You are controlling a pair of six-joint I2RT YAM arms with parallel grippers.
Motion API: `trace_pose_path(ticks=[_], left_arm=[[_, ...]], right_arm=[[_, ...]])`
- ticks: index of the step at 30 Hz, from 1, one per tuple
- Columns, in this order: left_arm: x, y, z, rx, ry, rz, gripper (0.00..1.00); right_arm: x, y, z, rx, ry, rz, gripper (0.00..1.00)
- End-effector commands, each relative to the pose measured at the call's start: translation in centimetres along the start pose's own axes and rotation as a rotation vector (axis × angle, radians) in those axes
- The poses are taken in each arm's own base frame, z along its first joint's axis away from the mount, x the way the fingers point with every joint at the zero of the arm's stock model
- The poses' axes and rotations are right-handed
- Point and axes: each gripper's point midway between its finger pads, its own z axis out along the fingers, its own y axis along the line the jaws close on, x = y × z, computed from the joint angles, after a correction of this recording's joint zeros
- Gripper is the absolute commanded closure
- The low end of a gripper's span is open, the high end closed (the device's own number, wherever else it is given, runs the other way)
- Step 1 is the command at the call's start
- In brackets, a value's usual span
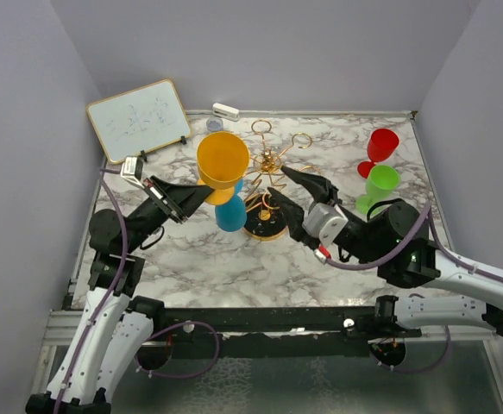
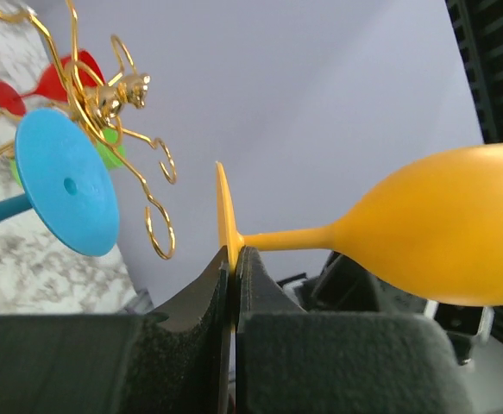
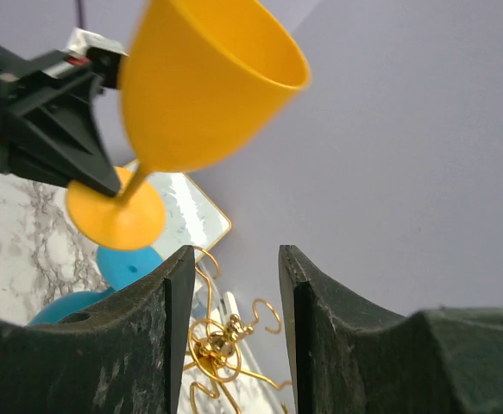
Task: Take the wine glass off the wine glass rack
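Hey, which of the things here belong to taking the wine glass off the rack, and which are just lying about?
In the job: orange wine glass, pinched at its foot by the left gripper; wine glass rack; blue wine glass beside its arms.
Lying about: red glass; green glass; whiteboard; white eraser.

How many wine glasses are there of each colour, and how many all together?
Orange glass: 1
Blue glass: 1
Red glass: 1
Green glass: 1
Total: 4 glasses
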Motion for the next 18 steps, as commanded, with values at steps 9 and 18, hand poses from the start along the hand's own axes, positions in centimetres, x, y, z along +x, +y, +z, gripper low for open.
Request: trace_pose_path(ticks=[9, 18], left_arm=[[-2.4, -1.7, -5.7, -0.152, -0.296, 0.467, 1.00], [-2.7, -0.6, -8.3, -0.271, -0.347, 0.588, 1.00]], right_arm=[[7.9, -4.7, 2.0, 0.298, 0.514, 0.172, 0.59], [12.0, -8.2, 4.0, 0.261, 0.651, 0.621, 0.68]])
